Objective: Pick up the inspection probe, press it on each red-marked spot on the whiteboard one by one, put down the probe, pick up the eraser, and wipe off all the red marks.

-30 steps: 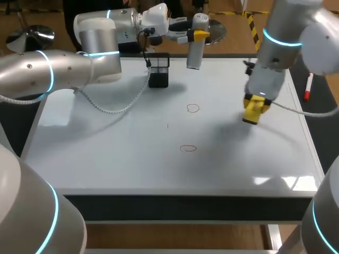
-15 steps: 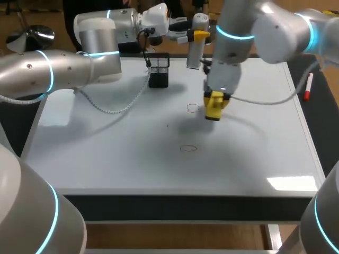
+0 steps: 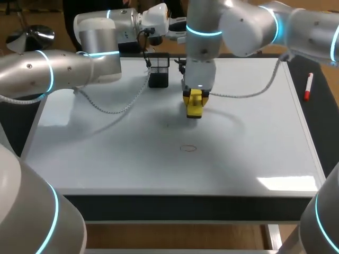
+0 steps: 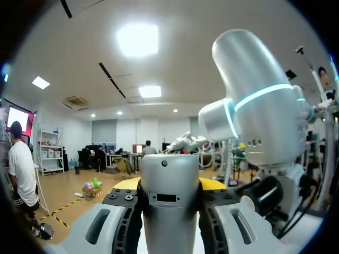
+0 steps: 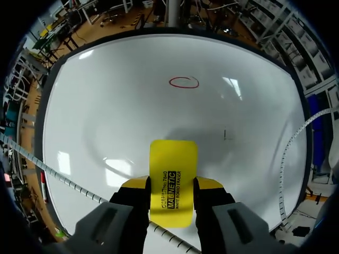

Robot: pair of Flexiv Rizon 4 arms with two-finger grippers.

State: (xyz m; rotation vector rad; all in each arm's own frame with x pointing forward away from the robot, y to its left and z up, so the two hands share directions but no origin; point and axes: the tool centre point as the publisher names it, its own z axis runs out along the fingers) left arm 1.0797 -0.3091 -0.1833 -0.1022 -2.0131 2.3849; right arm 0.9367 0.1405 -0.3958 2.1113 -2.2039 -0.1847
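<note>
Right wrist view: clamps eraser [image 5: 173,159] in right gripper [image 5: 173,185] over whiteboard [image 5: 122,106], red circle [image 5: 184,82] ahead; left wrist view: grips probe [image 4: 169,217] in left gripper [image 4: 169,183].

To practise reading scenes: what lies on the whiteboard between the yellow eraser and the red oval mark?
Nothing: the right wrist view shows bare whiteboard between the eraser and the red mark.
</note>
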